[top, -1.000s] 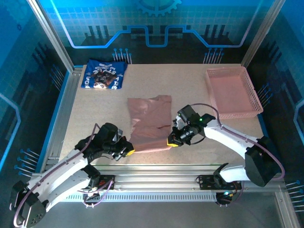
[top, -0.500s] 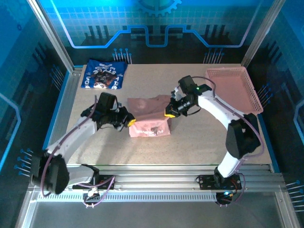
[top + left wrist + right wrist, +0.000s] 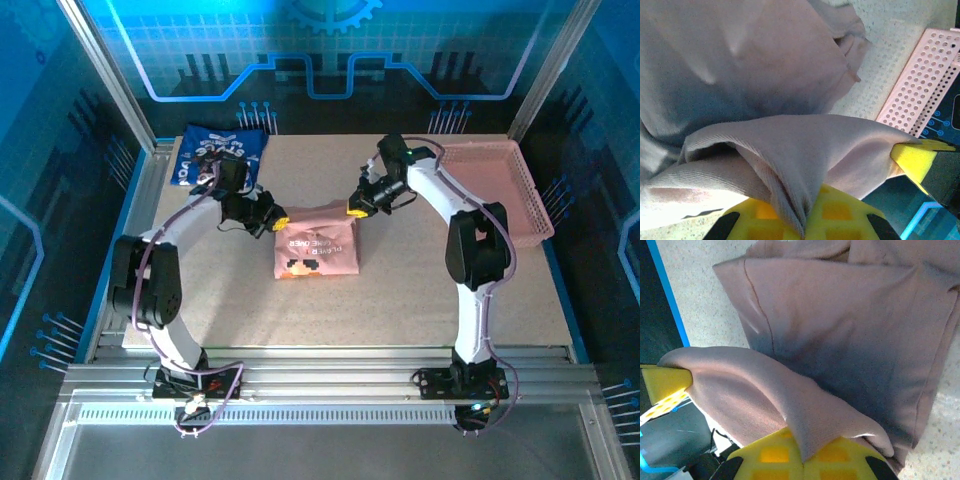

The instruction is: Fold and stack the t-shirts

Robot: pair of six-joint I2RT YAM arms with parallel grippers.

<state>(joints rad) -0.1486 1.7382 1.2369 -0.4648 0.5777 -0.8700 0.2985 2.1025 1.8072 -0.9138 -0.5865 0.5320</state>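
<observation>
Table point(image 3: 400, 290): speckled top, both arms stretched out over it.
Pink basket point(image 3: 510, 200): off to right of right jaws, not touching them.
Pink shirt point(image 3: 318, 250): folded rectangle, small print facing up. Strung between both sets of jaws, rest lying flat on near side of them. Far edge lifted at both corners.
Navy shirt point(image 3: 200, 150): flat at far-left corner, just behind left jaws.
Left gripper point(image 3: 277, 222): clenched on pink shirt's far-left corner.
Right gripper point(image 3: 356, 210): clamped on far-right corner, cloth bunched in pinch.
</observation>
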